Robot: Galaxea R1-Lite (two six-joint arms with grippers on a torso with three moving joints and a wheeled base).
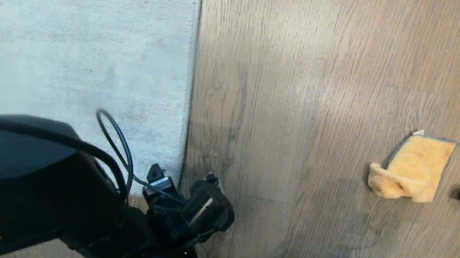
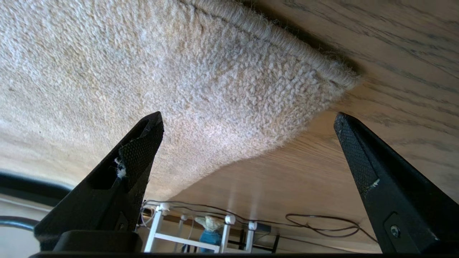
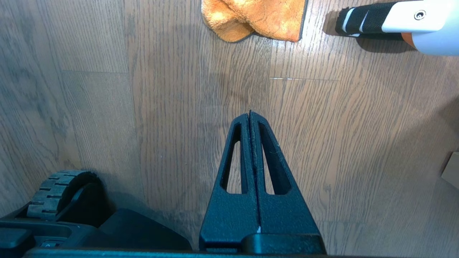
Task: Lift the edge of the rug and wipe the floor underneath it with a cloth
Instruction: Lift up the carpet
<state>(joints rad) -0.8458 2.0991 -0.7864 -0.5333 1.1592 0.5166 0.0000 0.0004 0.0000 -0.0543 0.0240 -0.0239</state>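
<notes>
Grey rug edge (image 2: pixel 287 39) between open left gripper (image 2: pixel 247 143) fingers.

A lived-in home room, by the look of it: a pale grey short-pile rug (image 1: pixel 69 27) lies on brown wood-grain plank floor (image 1: pixel 307 114), its corner just ahead of the left gripper (image 2: pixel 247 143). Beyond that gripper, white furniture legs (image 2: pixel 157 222) and loose cables (image 2: pixel 322 225) sit on the floor, like ordinary household clutter.

Pale grey rug (image 1: pixel 69 27), brown streaky-grained floor (image 1: pixel 315 68), orange-yellow cloth (image 1: pixel 415 168)
</notes>
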